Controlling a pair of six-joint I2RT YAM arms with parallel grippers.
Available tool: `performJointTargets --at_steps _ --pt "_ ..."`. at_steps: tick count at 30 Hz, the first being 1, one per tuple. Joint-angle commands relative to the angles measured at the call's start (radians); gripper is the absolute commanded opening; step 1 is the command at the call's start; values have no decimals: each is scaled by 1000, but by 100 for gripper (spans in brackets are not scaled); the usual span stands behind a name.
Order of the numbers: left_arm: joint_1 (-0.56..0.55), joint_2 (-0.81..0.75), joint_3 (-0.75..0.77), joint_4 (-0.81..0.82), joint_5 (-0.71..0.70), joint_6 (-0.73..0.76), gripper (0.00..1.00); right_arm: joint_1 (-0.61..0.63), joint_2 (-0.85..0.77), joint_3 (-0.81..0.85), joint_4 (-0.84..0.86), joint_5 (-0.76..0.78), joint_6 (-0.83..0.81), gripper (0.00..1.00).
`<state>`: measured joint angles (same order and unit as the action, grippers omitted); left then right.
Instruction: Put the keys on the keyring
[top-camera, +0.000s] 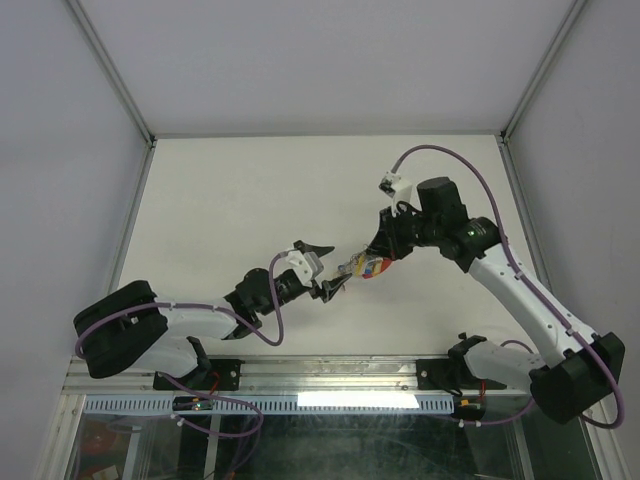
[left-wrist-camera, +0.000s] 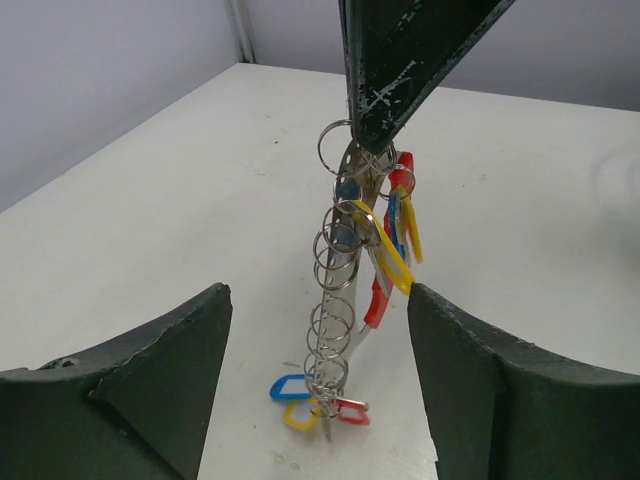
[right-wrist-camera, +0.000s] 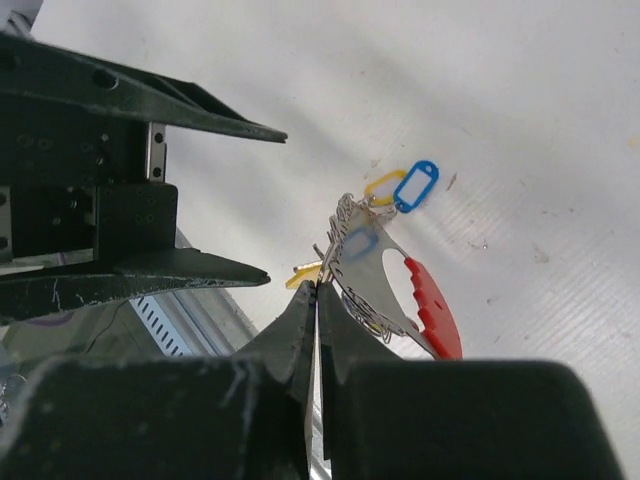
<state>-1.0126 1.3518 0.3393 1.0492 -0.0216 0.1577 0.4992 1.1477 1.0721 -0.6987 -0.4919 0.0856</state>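
While the keyring (right-wrist-camera: 432, 305) hung above the table (top-camera: 230, 200), its upper end sat pinched between the closed jaws of the right gripper (right-wrist-camera: 316, 292). Its red arc curved out to one side of the grip. A row of thin split rings (left-wrist-camera: 330, 300) ran down the keyring. A bunch of keys (left-wrist-camera: 325, 405) dangled at the low end with blue, yellow and red tags. More yellow and blue tags (left-wrist-camera: 398, 235) lay against the arc higher up. Whether the lowest tags touched the table could not be told. The left gripper (top-camera: 328, 270) stood wide. In the left wrist view, one finger (left-wrist-camera: 180, 370) was on each side of the hanging bunch and neither touched it. From above, both grippers met over the middle of the table, toward its near half, the left one just beside the keyring.
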Motion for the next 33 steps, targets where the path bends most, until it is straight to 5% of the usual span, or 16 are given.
performJointTargets --at_steps 1,19,33 --pt "8 -42 8 68 36 -11 71 9 -105 -45 200 -97 -55 0" --pt "8 -69 77 109 200 -60 77 59 -115 -64 232 -80 -73 0" --pt "8 10 190 -35 108 88 61 81 -119 -51 203 -87 -81 0"
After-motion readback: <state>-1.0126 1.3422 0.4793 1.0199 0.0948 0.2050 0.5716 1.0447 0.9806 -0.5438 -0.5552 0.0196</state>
